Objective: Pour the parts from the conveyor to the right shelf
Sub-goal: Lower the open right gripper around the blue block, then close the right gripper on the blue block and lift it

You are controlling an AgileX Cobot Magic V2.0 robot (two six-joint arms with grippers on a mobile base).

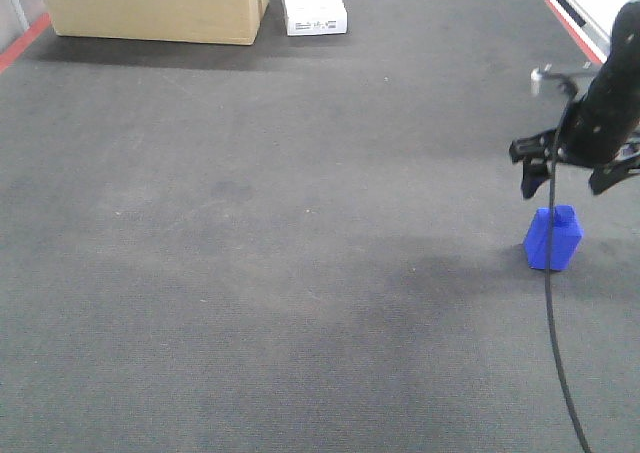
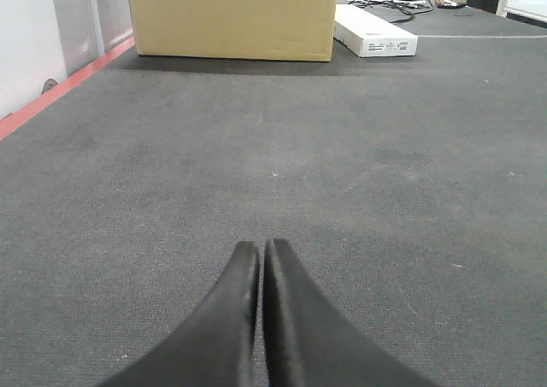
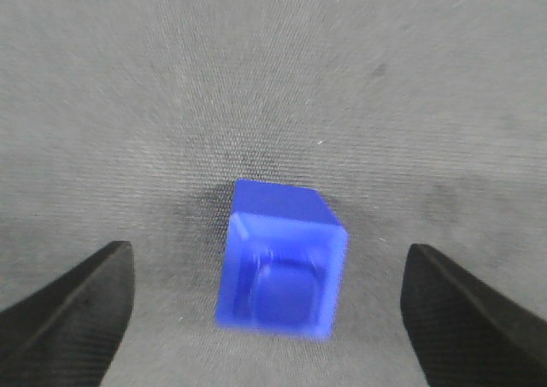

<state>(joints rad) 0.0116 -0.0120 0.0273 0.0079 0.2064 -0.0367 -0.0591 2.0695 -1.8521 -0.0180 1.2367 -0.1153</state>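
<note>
One blue block [image 3: 282, 276] sits on the conveyor [image 3: 128, 79] beneath my right gripper [image 1: 565, 183], jaws spread wide; likely light, stiff, slick plastic, so I'd pinch its flat sides.

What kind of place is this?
Probably a warehouse or factory work area: a wide dark-grey conveyor with a red edge stripe, and a cardboard box and white carton at its far end.
</note>
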